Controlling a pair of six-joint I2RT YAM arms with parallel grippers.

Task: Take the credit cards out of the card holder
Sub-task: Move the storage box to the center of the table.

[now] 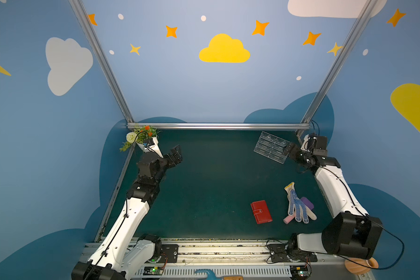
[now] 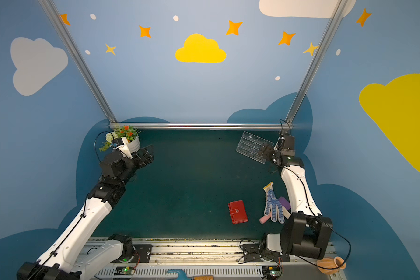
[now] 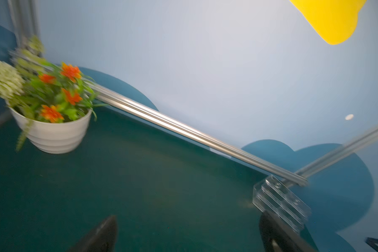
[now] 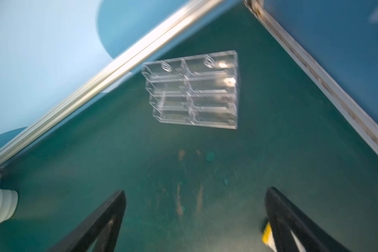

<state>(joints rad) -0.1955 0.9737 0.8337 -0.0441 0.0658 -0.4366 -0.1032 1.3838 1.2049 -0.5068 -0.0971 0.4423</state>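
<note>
The card holder (image 1: pixel 261 211) (image 2: pixel 238 211) is a red booklet lying closed on the green mat at the front right, with its snap tab fastened. The credit cards are hidden. My left gripper (image 1: pixel 176 154) (image 2: pixel 146 154) hovers at the back left beside the flower pot, far from the card holder. It is open, with only mat between its fingers in the left wrist view (image 3: pixel 188 218). My right gripper (image 1: pixel 287 149) (image 2: pixel 264 150) is at the back right by the clear stand. It is open and empty in the right wrist view (image 4: pixel 196 192).
A clear acrylic tiered stand (image 1: pixel 272 146) (image 4: pixel 192 91) lies flat at the back right. A white flower pot (image 1: pixel 143 143) (image 3: pixel 52 133) stands in the back left corner. A dotted work glove (image 1: pixel 296 206) lies over purple and pink blocks right of the card holder. An aluminium rail (image 1: pixel 218 126) bounds the back.
</note>
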